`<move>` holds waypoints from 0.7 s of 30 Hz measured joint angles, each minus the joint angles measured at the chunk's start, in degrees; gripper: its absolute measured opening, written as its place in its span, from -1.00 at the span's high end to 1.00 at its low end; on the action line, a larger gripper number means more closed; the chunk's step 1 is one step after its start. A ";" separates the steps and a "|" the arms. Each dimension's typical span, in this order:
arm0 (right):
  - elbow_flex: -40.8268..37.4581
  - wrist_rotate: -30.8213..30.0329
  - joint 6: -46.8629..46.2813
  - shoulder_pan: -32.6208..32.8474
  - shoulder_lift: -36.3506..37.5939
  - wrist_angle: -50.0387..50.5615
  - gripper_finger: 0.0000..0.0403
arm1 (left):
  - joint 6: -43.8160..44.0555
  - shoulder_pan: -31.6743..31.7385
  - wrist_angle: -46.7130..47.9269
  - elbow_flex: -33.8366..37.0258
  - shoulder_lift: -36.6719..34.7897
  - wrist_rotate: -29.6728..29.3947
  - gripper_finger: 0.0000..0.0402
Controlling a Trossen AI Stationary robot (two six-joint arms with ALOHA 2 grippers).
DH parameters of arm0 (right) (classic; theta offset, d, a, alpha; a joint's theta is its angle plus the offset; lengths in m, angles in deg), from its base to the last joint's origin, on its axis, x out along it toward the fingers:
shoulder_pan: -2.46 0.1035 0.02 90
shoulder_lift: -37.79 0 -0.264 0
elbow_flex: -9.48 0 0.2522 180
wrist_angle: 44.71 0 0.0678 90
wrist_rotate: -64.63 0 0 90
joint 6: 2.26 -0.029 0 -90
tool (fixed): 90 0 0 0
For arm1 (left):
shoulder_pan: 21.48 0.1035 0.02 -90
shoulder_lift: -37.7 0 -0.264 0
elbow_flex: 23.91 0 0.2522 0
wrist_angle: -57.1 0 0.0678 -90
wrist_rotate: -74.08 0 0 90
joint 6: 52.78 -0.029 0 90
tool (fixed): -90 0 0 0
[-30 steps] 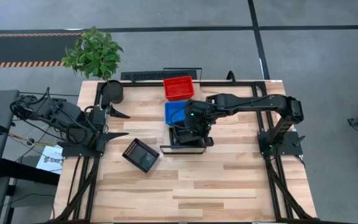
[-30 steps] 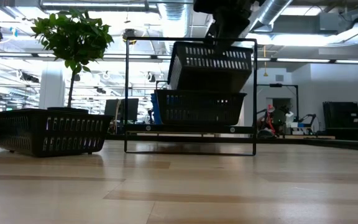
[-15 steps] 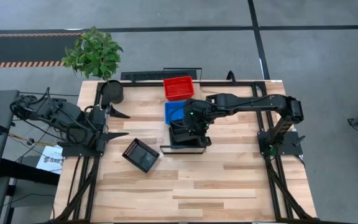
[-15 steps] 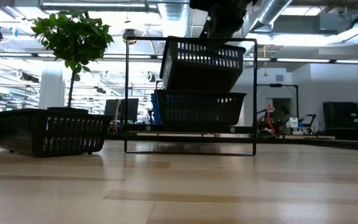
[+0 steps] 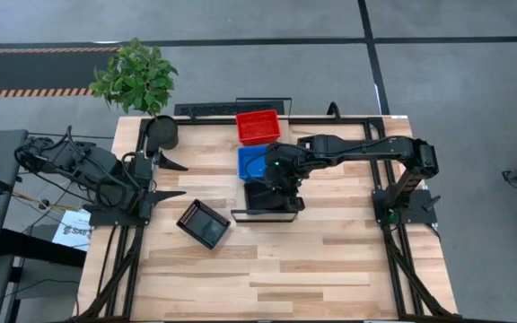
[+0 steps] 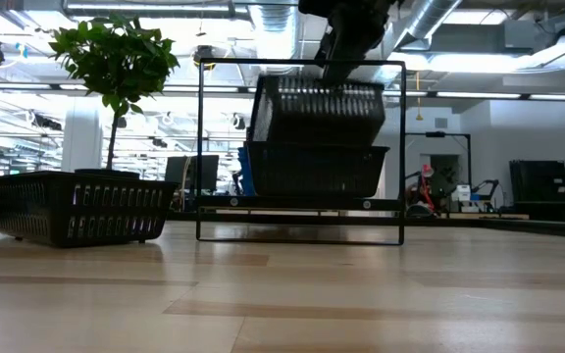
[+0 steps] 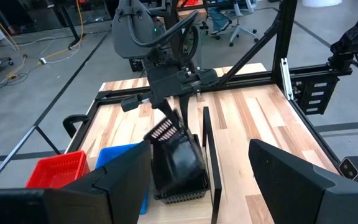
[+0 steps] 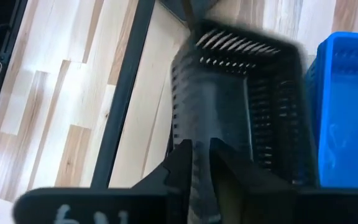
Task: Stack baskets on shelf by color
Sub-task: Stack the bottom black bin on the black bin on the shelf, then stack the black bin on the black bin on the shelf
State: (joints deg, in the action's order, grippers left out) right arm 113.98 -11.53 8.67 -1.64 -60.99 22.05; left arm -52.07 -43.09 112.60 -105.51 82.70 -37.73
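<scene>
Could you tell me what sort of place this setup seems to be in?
Probably a robotics lab or open workshop: exposed ceiling ducts, a concrete floor with hazard striping, and office chairs behind the wood table.

upper black basket [image 6: 314, 113] dropped lower, nesting into lower black basket [image 6: 314, 175]

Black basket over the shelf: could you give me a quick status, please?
Right gripper releasing black basket, nesting into lower black basket on shelf. Left gripper open, parked. Nothing blocking.

Blurred black basket [image 6: 314, 113] under the right pincer [image 5: 276, 182] (fingertips hidden behind its wall).
</scene>
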 joint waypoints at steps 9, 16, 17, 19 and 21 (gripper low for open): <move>0.20 2.72 -1.24 0.00 0.00 -2.96 0.33 | 0.33 -0.01 0.00 0.01 0.00 0.00 -0.29; 7.69 5.87 -7.31 0.00 0.02 1.20 0.31 | 1.19 0.00 0.02 -0.01 0.02 0.02 -0.29; 9.26 6.25 -8.86 0.10 0.02 2.43 0.32 | 1.90 0.00 0.11 0.00 0.01 0.12 -0.29; 12.31 6.27 -11.48 0.49 0.04 6.21 0.33 | 4.23 -0.02 1.33 -0.01 0.03 1.07 -0.29; 14.95 6.23 -13.67 1.34 0.04 11.22 0.34 | 8.19 -0.02 4.80 0.01 0.58 3.06 -0.29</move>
State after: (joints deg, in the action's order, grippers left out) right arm 128.93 -5.30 -4.99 -0.30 -60.94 33.27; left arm -43.88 -43.11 117.40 -105.51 83.28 -34.66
